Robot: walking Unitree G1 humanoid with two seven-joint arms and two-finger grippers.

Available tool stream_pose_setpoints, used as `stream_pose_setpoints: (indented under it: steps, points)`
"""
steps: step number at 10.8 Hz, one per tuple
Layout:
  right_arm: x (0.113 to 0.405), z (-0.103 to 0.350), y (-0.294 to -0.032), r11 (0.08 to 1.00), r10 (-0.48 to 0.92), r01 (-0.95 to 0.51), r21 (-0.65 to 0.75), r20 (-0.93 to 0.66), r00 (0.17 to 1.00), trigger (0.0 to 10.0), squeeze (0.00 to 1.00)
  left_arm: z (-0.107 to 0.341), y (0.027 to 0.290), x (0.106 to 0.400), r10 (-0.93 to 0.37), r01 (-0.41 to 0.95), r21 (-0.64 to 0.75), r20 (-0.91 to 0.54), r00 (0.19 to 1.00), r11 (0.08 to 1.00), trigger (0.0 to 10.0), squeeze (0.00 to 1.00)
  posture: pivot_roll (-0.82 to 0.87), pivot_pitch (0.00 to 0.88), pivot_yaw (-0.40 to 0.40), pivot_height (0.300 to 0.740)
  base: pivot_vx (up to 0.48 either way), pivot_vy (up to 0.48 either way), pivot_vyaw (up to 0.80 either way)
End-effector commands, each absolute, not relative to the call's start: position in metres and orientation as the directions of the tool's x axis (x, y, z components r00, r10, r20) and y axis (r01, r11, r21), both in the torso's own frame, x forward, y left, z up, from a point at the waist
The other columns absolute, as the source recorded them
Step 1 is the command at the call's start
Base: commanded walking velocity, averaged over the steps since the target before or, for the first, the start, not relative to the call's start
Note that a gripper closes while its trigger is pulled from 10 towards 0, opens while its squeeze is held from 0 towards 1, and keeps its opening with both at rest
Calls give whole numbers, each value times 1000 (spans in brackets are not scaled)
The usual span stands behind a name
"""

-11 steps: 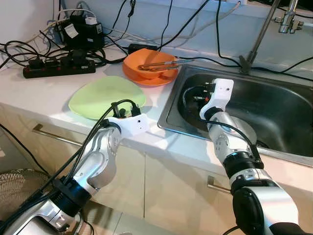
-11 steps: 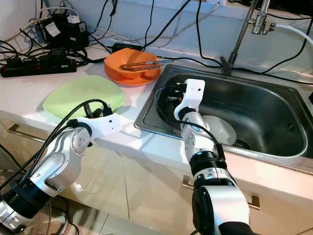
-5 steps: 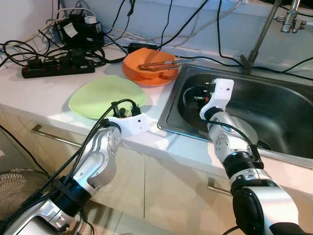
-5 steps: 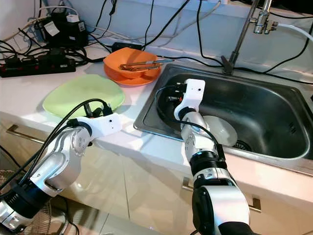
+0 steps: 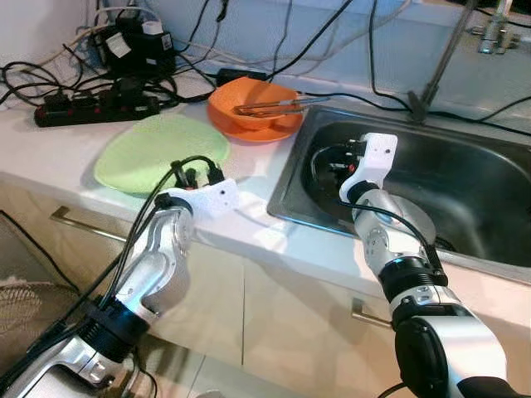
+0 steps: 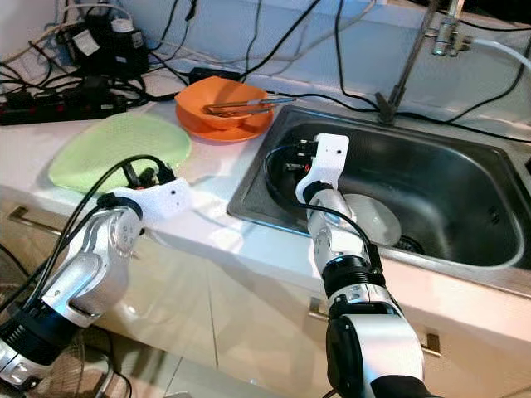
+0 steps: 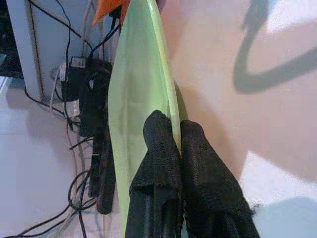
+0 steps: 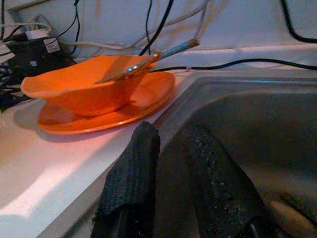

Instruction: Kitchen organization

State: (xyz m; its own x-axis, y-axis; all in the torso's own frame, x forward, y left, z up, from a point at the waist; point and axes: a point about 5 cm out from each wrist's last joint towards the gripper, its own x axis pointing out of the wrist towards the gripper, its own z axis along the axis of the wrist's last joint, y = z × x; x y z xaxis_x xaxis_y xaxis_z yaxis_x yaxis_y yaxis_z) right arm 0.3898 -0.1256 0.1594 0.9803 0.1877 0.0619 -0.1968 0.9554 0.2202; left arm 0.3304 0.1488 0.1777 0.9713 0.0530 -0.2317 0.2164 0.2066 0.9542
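The left gripper (image 7: 171, 144), fingers clenched on the near rim of the green plate (image 5: 158, 149), is the nearer arm; the plate is held just above the surface beside the sink (image 5: 465, 178), stretching away beyond the fingers toward the orange bowl (image 5: 249, 106).

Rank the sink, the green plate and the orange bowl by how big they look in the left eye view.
1. Sink, largest.
2. Green plate.
3. Orange bowl, smallest, though it sits farther from the camera, so that gap is less sure.

Left hand (image 7: 176, 144) pinched closed, arm bent over the counter, right hand (image 8: 171, 144) slightly parted, arm reaching forward
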Motion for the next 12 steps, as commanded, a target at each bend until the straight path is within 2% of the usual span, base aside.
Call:
stream_pose_setpoints:
  steps: [1,4,5,7,8,9,12]
  points:
    - [392,165,-128,956,177,-190,223,76,981,10000,0,207,148,335,61,68,982,-80,995,178,10000,0,256,7,-52,717,0,0,0]
    - [392,166,-127,955,180,-193,224,77,981,10000,0,227,141,334,23,-35,987,32,999,154,10000,0,261,6,-54,717,0,0,0]
    - [393,167,-127,955,180,-194,223,80,980,10000,0,240,130,333,-46,-113,982,121,992,152,10000,0,263,5,-55,717,0,0,0]
    - [394,171,-129,954,180,-197,226,93,979,10000,0,250,115,330,-133,-179,971,201,971,160,10000,0,258,1,-51,717,0,0,0]
    - [394,174,-130,952,180,-200,231,105,978,10000,1000,254,110,329,-160,-202,964,231,960,175,10000,0,255,0,-50,717,0,0,0]
    - [396,182,-133,945,179,-208,252,132,975,10000,1000,256,102,329,-214,-210,959,249,944,189,10000,0,251,0,-45,717,0,0,0]
    - [399,206,-143,904,161,-228,361,207,965,10000,1000,250,91,331,-269,-178,966,225,936,190,10000,0,238,0,-37,717,0,0,0]
